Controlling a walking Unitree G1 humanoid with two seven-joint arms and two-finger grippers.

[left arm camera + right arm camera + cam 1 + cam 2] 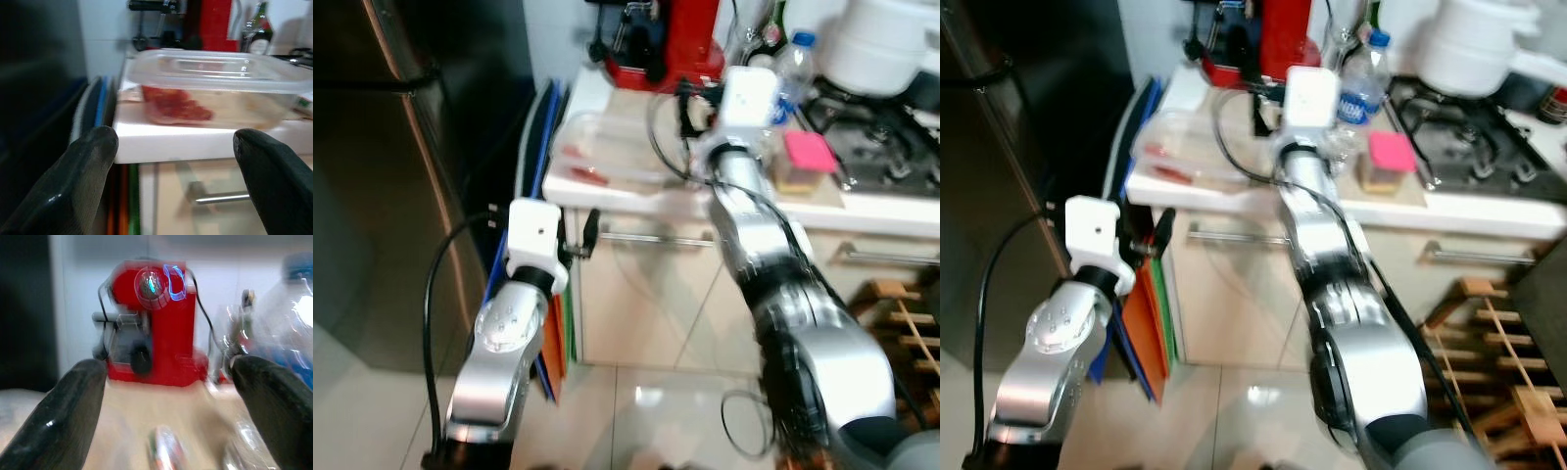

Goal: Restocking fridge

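Your clear lidded plastic container (210, 93), red food inside, sits at the white counter (636, 191) edge, 12 o'clock from your left gripper (176, 181), fingers spread, a little above counter level. Your right gripper (171, 406), fingers spread wide, is over the counter; glossy red coffee machine (154, 323) at its 12, blurry water bottle (793, 69) at 2. Dark fridge (382, 147) at 9, gas stove (881, 137) at 3.

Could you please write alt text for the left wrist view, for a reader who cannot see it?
A clear lidded container holding red food sits on a white counter edge, framed between the open left end effector and its two black fingers. A red appliance stands behind.
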